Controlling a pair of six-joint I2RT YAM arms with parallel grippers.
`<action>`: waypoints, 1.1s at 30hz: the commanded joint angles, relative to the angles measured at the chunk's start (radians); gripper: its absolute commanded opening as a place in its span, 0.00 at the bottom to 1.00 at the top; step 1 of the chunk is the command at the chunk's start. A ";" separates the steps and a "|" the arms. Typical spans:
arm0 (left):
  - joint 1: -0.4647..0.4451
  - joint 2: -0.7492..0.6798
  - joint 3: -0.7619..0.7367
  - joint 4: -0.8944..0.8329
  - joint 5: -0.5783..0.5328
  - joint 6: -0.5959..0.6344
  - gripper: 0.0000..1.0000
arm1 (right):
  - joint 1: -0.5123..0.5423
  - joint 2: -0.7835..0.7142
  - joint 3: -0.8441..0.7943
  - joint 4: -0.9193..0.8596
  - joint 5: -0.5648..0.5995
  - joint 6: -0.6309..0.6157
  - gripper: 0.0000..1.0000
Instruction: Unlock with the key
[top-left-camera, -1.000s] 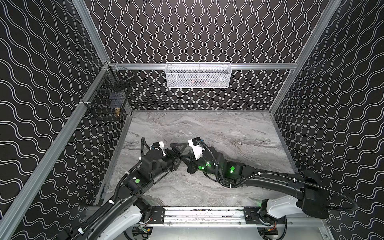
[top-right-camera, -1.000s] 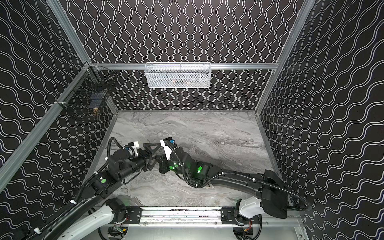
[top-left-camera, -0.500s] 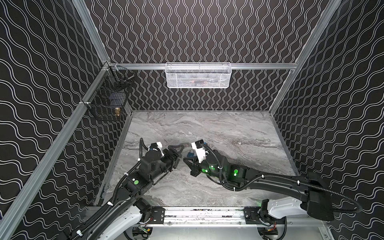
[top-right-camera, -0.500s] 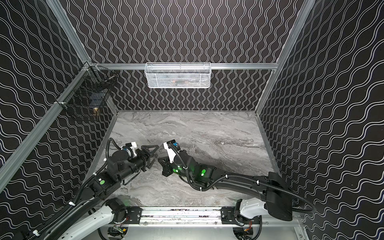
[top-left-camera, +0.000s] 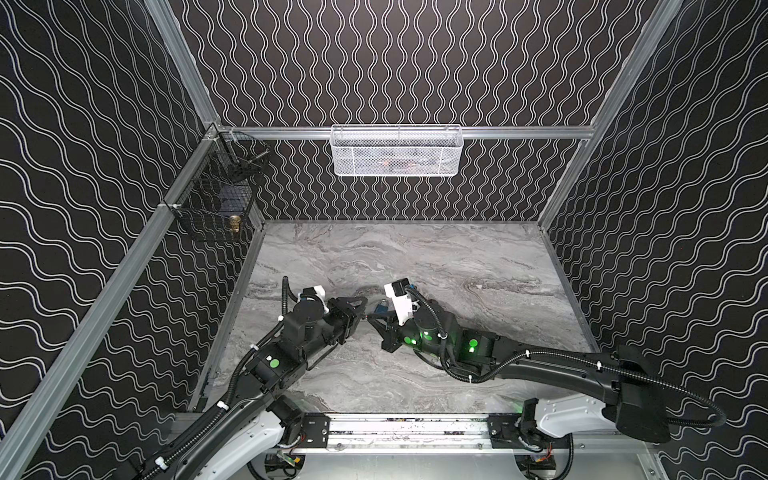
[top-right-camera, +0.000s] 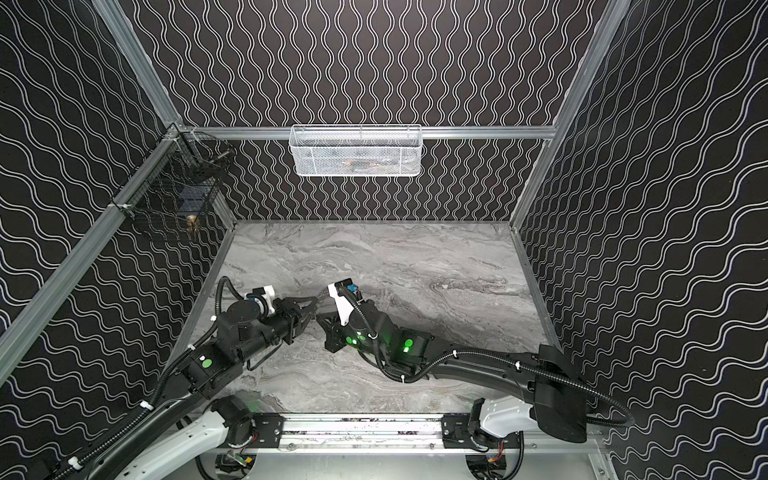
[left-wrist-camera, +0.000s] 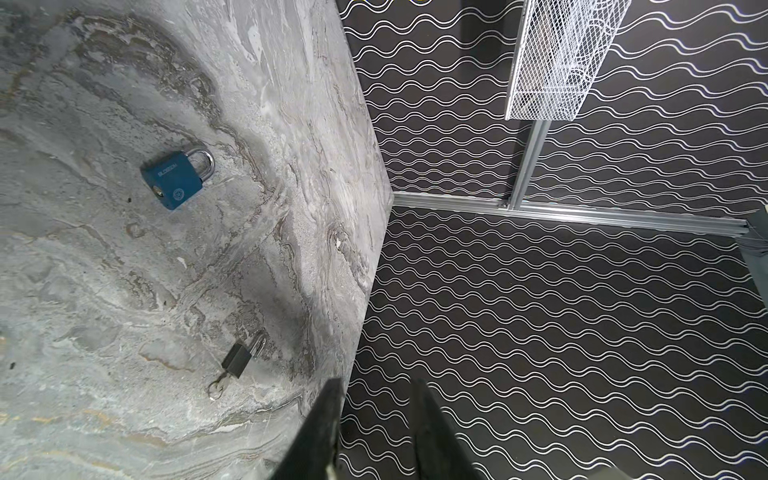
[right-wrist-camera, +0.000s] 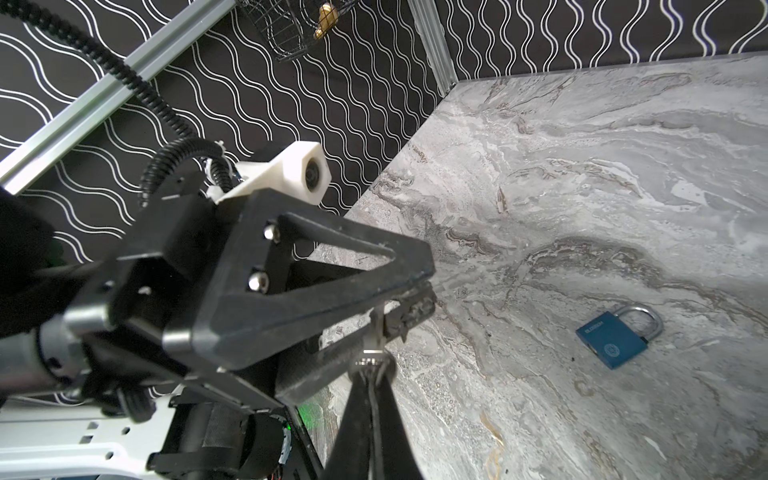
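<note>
My right gripper is shut on the head of a small silver key, whose blade sticks out toward the left gripper. In the right wrist view the blade stands between the black fingers of my left gripper, whose jaws keep a narrow gap. The two grippers meet tip to tip at the table's front middle in both top views, left gripper and right gripper. A blue padlock with a closed silver shackle lies flat just beyond them.
A small black padlock with a ringed key in it lies on the grey marble table near the blue padlock. A white mesh basket hangs on the back wall. A black wire basket hangs on the left wall.
The left gripper's jaws have narrowed from wide open to a small gap. The right gripper has drawn back a little to the right, still holding the key.
</note>
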 joint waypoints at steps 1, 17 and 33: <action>-0.002 -0.006 -0.001 0.005 -0.015 -0.013 0.26 | 0.000 -0.010 -0.001 0.019 0.020 -0.013 0.00; -0.003 0.004 -0.010 0.016 -0.012 -0.012 0.02 | 0.000 -0.016 -0.004 0.018 0.027 -0.014 0.00; -0.002 0.031 0.035 -0.014 -0.037 0.282 0.00 | -0.014 -0.090 0.009 -0.080 -0.027 0.009 0.44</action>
